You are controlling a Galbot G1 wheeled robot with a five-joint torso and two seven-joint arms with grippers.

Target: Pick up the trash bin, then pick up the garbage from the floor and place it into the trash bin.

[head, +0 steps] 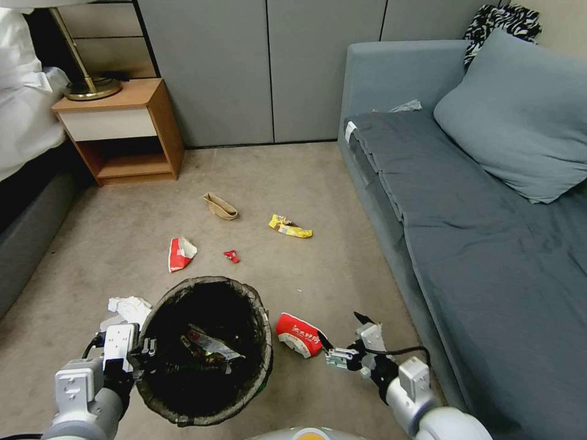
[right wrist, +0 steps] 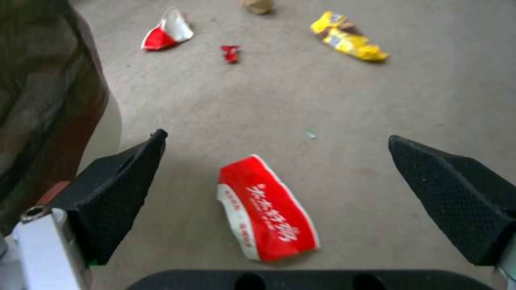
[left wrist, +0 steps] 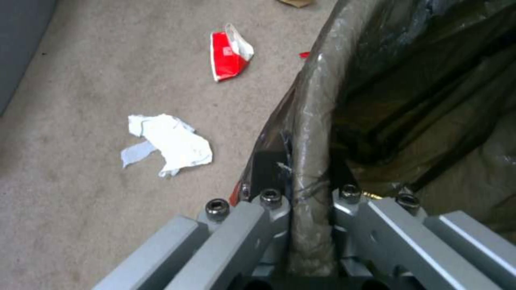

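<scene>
red packet [right wrist: 266,209] on floor, not yet between open right gripper [right wrist: 277,193] fingers; left gripper [left wrist: 311,201] clamps trash bin [head: 205,348] rim

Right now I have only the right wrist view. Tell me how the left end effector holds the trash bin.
Observer: The left end effector is shut on the rim of the trash bin, with one finger inside the liner and one outside.
Operator: Report what is in the bin.
Observer: A crumpled wrapper lies at the bottom.
Operator: Name any litter on the bin's far side from me.
Observer: A crumpled white tissue lies on the carpet, beside the left end effector.
</scene>
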